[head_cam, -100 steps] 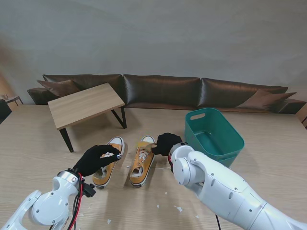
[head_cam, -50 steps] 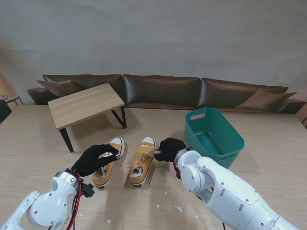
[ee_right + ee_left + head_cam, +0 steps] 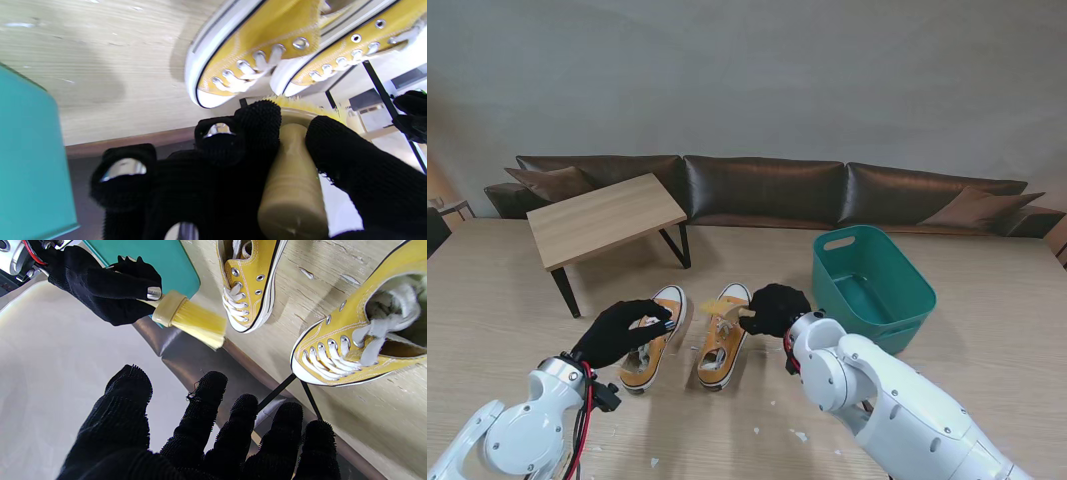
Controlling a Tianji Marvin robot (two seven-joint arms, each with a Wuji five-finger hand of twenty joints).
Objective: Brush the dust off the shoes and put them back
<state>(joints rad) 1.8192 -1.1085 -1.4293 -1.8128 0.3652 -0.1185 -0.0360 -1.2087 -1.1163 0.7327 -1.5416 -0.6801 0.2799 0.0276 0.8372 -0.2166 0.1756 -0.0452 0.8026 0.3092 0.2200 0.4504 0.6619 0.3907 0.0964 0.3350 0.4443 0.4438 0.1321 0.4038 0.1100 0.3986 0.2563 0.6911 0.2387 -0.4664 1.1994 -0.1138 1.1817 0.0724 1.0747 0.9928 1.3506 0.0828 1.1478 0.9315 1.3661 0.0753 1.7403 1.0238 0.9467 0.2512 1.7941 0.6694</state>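
The right hand [image 3: 774,308] grips the brush [image 3: 721,308], bristles raised over the right shoe's [image 3: 723,336] toe. The left hand [image 3: 623,332] hovers, fingers spread and empty, over the left shoe [image 3: 655,336]. Both shoes stand side by side on the table [image 3: 507,310], near the bin [image 3: 873,285].

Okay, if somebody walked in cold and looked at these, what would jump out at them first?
Probably the pair of yellow sneakers side by side on the wooden table, toes pointing away from me. Next, the right hand in its black glove, shut on a pale brush at the right-hand sneaker's toe, and the teal bin to the right.
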